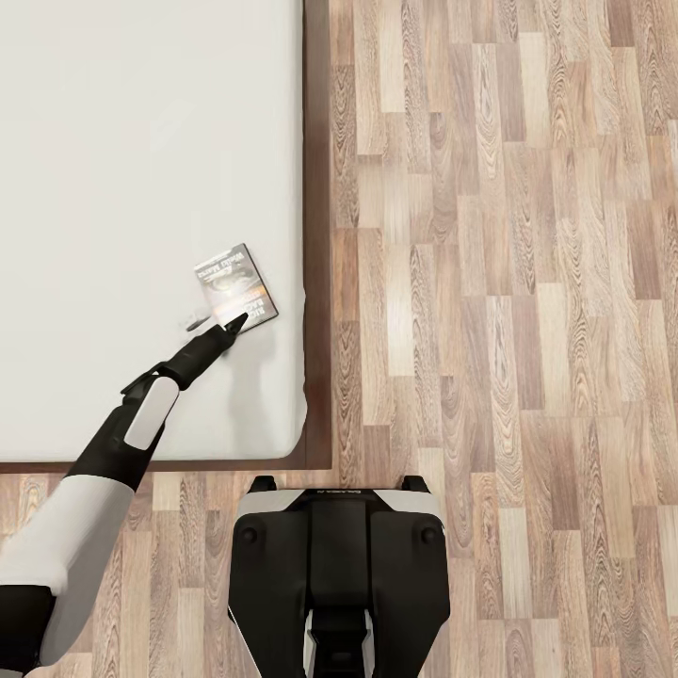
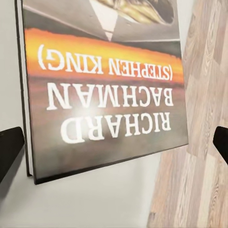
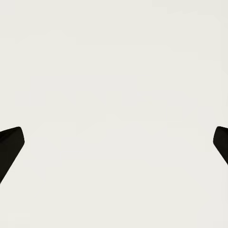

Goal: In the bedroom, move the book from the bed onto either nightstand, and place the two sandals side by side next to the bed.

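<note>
- Left gripper (image 1: 218, 330) reaching out low over the bed (image 1: 113, 188), fingertips right at the near edge of the book (image 1: 235, 285).
- Book lying flat on the white mattress just ahead of the fingertips, close to the bed's corner, with the dark wooden frame (image 1: 318, 188) and plank floor (image 1: 490, 282) off to the gripper's right.
- Jaws spread wide in the left wrist view: one dark fingertip (image 2: 9, 149) at each side of the picture, cover lettering plain between them, nothing clamped.
- Probably spread that wide to straddle the book's width; a hardcover flat on a soft mattress gives little edge to bite (tricky pick, that).
- Approach set up from the near corner, most likely so the book can be carried off the bed toward a nightstand afterwards.
- Left arm stretched well forward from the shoulder, forearm angled up across the mattress, wrist almost straight, fingers pointing down at a slant, not along the surface.
- Right gripper (image 3: 114, 142) also gaping, fingertips far apart against a blank pale surface, empty; what that surface is, hard to tell.
- Robot base (image 1: 339, 565) parked at the foot of the bed.
</note>
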